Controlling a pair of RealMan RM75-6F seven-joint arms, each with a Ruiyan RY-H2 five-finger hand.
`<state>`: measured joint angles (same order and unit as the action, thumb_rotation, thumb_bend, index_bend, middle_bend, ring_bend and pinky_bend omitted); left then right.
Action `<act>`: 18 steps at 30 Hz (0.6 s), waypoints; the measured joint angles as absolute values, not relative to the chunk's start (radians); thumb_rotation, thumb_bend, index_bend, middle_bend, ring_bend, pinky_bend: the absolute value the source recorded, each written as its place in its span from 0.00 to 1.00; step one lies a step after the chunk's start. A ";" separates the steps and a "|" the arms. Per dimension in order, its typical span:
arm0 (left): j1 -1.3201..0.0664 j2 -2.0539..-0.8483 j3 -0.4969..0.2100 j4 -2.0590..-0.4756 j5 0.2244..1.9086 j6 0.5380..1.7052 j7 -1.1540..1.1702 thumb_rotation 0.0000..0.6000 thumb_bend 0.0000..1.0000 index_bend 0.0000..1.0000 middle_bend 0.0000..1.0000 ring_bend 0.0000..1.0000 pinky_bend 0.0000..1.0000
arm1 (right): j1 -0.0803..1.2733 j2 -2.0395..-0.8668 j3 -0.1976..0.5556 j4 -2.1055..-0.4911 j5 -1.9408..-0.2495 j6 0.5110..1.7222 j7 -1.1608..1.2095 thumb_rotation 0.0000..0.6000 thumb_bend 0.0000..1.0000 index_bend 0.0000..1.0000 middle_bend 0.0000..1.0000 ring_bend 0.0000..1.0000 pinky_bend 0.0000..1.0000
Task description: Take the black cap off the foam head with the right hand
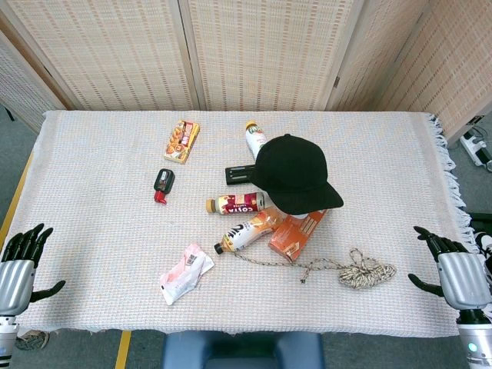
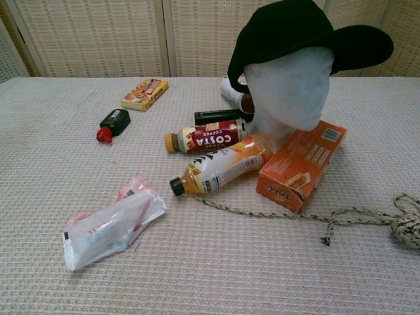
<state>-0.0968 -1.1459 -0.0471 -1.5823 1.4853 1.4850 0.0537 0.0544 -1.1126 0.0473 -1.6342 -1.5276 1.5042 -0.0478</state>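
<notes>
The black cap [image 1: 293,172] [image 2: 298,31] sits on the white foam head [image 2: 289,88], brim pointing toward the near right. The head stands upright mid-table among bottles and an orange box. My right hand [image 1: 457,273] hovers at the table's near right edge, fingers spread, holding nothing, well away from the cap. My left hand [image 1: 19,265] hangs at the near left edge, fingers apart and empty. Neither hand shows in the chest view.
Around the head lie a Costa coffee bottle [image 2: 207,138], an orange drink bottle [image 2: 220,168], an orange box [image 2: 303,164], a black flat item [image 2: 222,116] and a white bottle [image 1: 254,139]. A rope [image 1: 350,270] lies near right. A white packet [image 1: 185,272], black-red bottle [image 1: 162,184] and snack box [image 1: 182,140] lie left.
</notes>
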 measured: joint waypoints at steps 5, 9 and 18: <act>-0.097 -1.146 -0.045 -1.582 1.490 1.485 0.049 1.00 0.08 0.11 0.07 0.10 0.11 | 0.060 -1.123 0.048 -1.629 -1.536 1.502 -0.047 1.00 0.00 0.18 0.33 0.36 0.44; -0.098 -1.147 -0.044 -1.580 1.492 1.483 0.044 1.00 0.08 0.12 0.07 0.10 0.11 | 0.075 -1.144 0.051 -1.620 -1.555 1.497 -0.048 1.00 0.00 0.24 0.37 0.47 0.61; -0.100 -1.147 -0.042 -1.574 1.499 1.482 0.032 1.00 0.08 0.12 0.07 0.10 0.11 | 0.163 -1.203 0.104 -1.589 -1.615 1.486 -0.035 1.00 0.00 0.29 0.40 0.81 1.00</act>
